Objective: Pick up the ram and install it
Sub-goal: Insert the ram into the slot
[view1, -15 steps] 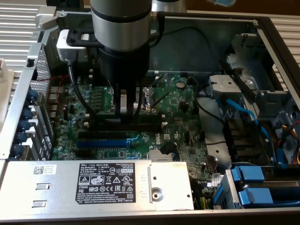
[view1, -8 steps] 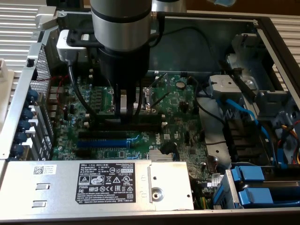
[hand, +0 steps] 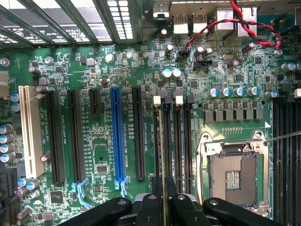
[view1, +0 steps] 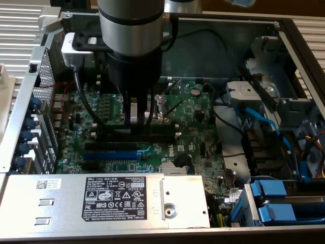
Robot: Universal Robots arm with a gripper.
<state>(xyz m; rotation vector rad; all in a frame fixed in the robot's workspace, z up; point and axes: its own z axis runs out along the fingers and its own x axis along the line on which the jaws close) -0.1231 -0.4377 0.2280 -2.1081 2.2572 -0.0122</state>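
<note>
Green ram [hand: 162, 141] pinched edge-on by vertical arm's fingers [hand: 151, 207] over memory slots [hand: 181, 136]

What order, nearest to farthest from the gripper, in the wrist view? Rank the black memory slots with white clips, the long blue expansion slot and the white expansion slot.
1. Black memory slots with white clips: beneath the gripper, shut on the green ram.
2. Long blue expansion slot: a few slots over.
3. White expansion slot: at the board's edge.
</note>
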